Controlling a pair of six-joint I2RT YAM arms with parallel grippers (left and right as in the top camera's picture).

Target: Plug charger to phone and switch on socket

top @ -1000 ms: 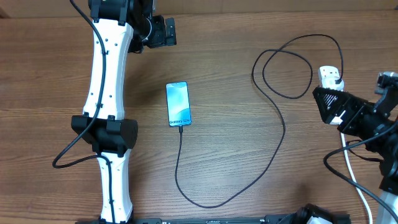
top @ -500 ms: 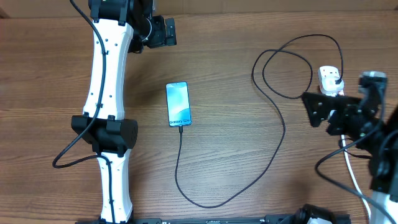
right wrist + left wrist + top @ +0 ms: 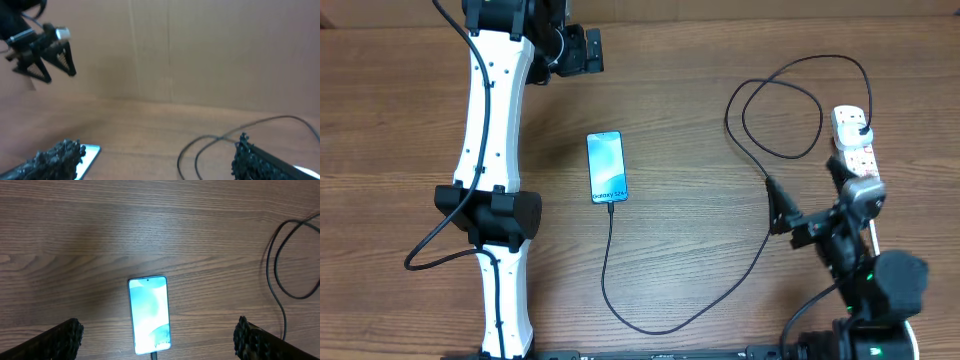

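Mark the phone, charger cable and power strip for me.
phone (image 3: 606, 167), overhead view, middle of the screen.
charger cable (image 3: 610, 222), overhead view, stretch just below the phone.
power strip (image 3: 857, 152), overhead view, white body near the switches.

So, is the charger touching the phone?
Touching. The overhead view shows the charger running straight into the phone at its near end.

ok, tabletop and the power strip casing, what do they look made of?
Table: wood or wood-look laminate, matte. Grain lines and streaks show, but I cannot tell which it is.
Power strip: probably white moulded plastic, smooth, going by the uniform colour and rounded ends.
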